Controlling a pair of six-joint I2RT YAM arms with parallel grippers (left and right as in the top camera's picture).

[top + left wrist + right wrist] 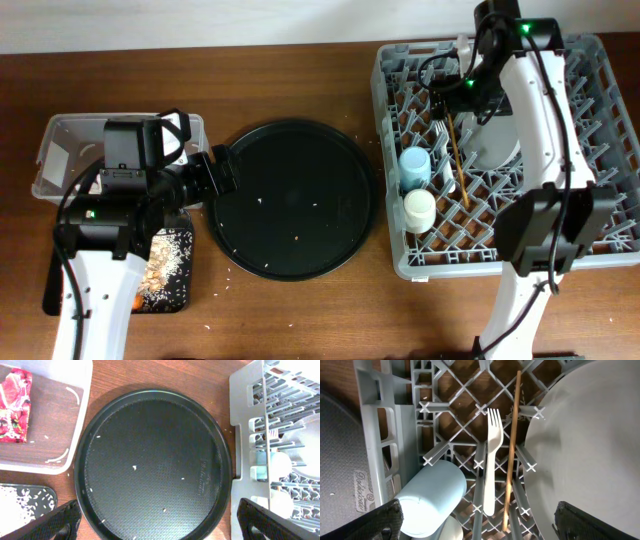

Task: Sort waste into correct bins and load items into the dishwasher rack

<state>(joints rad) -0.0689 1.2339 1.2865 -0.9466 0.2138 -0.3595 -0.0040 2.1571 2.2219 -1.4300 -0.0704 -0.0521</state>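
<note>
Dark brown wood forms the desk point(300, 320), which in the overhead view carries a large round black tray point(290, 200) at centre, bare apart from pale crumbs. At lower left, a shallow black rectangular tray point(188, 295) holds beige rice-like scraps point(170, 255) and an orange carrot piece point(137, 300), and a clear rectangular plastic tub point(70, 125) sits above it. The left tool point(222, 172) hovers at the round tray's left edge. At right, the large grey plastic crate with upright pegs point(450, 265) holds a light blue cup point(414, 165), a cream cup point(419, 208), a thin wooden stick point(458, 160) and a pale round plate point(495, 145), with the right tool point(447, 100) above them. From the left wrist, the left tool point(160, 525) is spread wide and holds nothing, and a shiny red snack wrapper point(15, 407) lies in the tub at upper left. From the right wrist, the right tool point(480, 525) is also spread and empty over a white plastic fork point(491, 460), which lies on the crate's grid just beside the stick, between the blue cup and the plate. I cannot find a small white bowl. The loading step looks close to finished. The next move probably calls for lifting the right arm straight up so it clears the pegs without knocking the stick.
</note>
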